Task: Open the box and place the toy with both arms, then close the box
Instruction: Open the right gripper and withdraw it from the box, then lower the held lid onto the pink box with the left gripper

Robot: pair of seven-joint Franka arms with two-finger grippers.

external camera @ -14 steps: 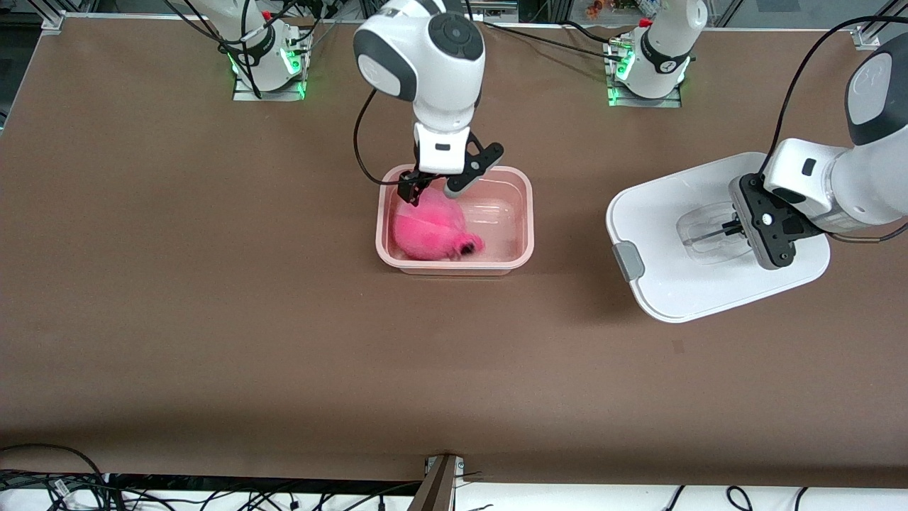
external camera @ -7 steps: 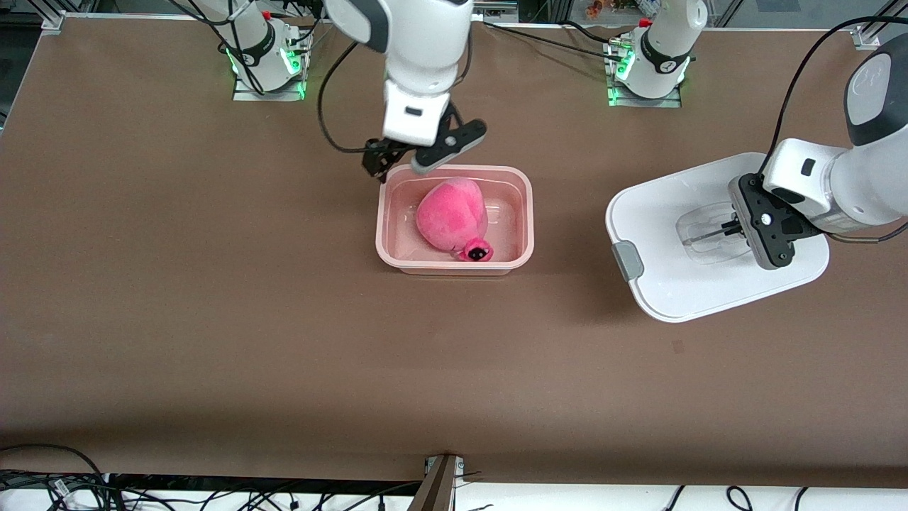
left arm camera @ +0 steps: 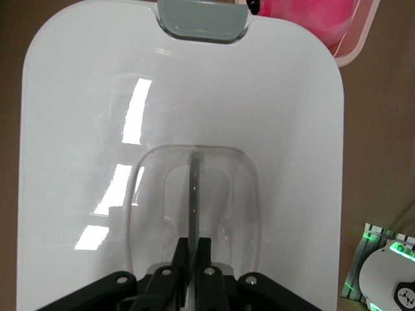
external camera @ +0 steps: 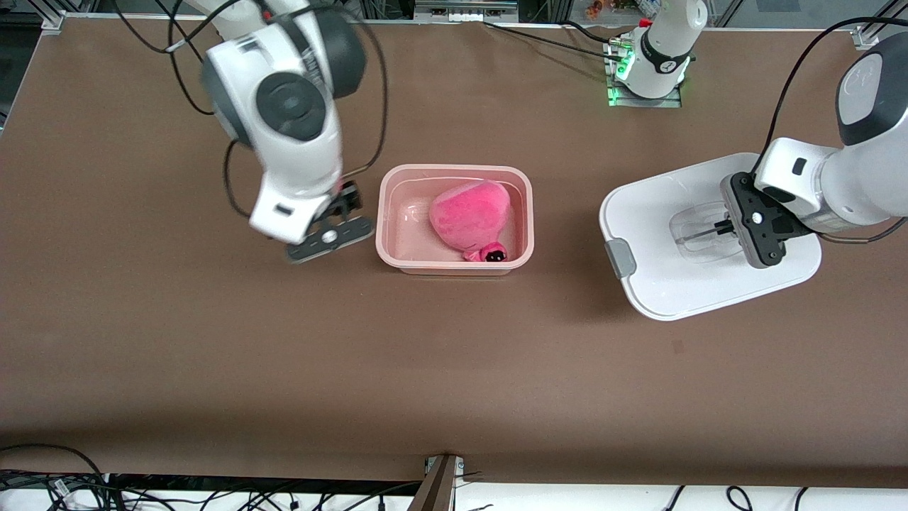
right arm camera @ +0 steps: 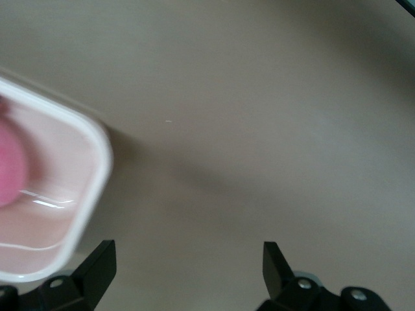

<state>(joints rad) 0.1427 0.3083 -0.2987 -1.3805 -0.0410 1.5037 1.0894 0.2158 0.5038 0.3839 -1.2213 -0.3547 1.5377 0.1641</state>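
Our right arm reaches down from its base with the wrist bent low, and its pincer (external camera: 333, 231) hangs over bare table with both fingers (right arm camera: 97, 265) spread wide apart and nothing between them. Our left arm comes in from its own end of the table, forearm nearly level and wrist turned toward the middle. Its pincer (external camera: 731, 227) is closed tight on the thin upright rib of the clear handle (left arm camera: 194, 194), the two fingers (left arm camera: 206, 256) pressed together directly at the handle's near end.
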